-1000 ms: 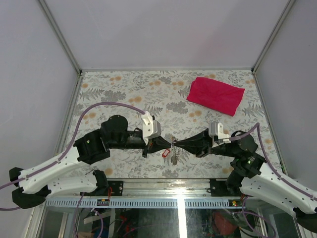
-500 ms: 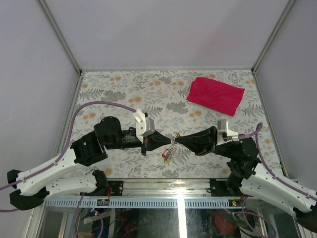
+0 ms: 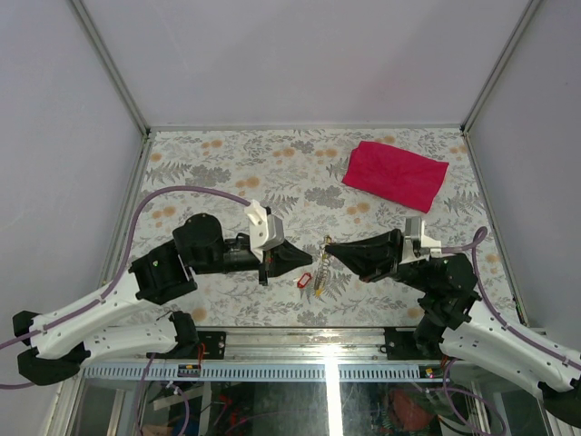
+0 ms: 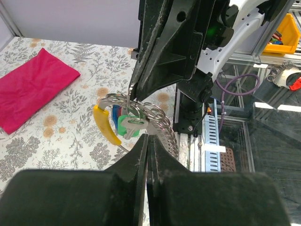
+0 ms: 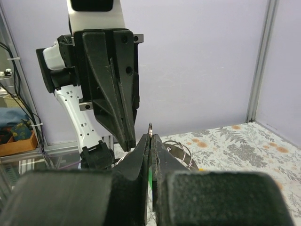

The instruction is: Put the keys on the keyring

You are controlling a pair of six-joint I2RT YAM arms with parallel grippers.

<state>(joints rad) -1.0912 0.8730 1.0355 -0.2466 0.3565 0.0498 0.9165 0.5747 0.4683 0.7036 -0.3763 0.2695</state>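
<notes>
Floral tabletop below: the right gripper pinches the keyring aloft, just beside the left gripper, itself shut, presenting it for threading; a red-tagged key apparently lies beneath.

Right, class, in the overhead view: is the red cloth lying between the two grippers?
No, the red cloth lies flat at the far right, well away from where the left gripper and right gripper face each other.
</notes>
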